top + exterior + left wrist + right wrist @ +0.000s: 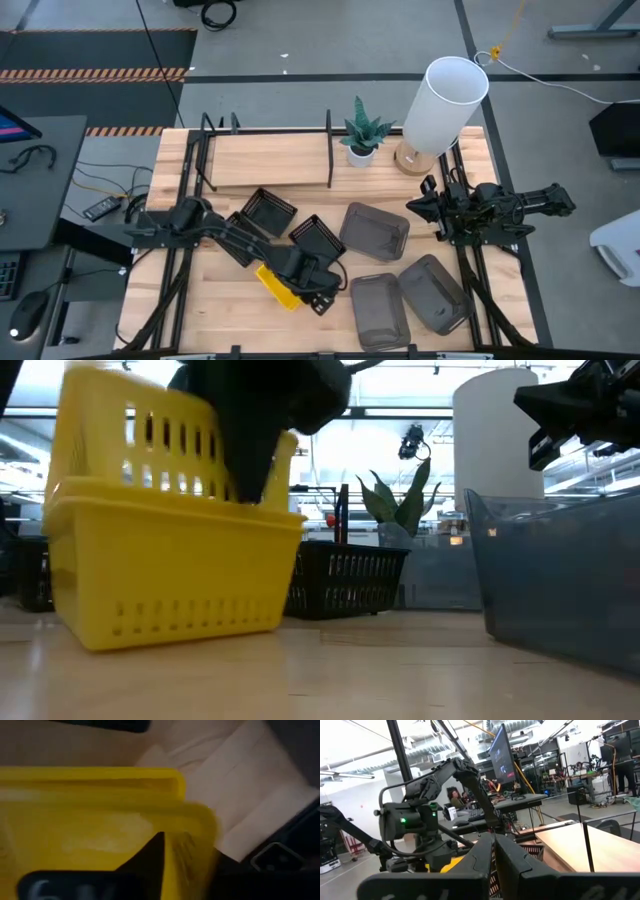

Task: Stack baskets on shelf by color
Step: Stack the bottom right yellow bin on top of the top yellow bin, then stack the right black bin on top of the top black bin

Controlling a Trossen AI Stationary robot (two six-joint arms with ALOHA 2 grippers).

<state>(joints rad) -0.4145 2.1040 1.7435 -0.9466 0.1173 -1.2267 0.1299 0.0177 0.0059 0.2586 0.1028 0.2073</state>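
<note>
Left gripper jaws open, letting go of the upper yellow basket at lower centre — next, settling it into the lower one on the table — right gripper jaws pressed together.

Low view. Left tool descends into the upper of two nested yellow baskets on the bench; black basket behind, grey basket beside.
</note>
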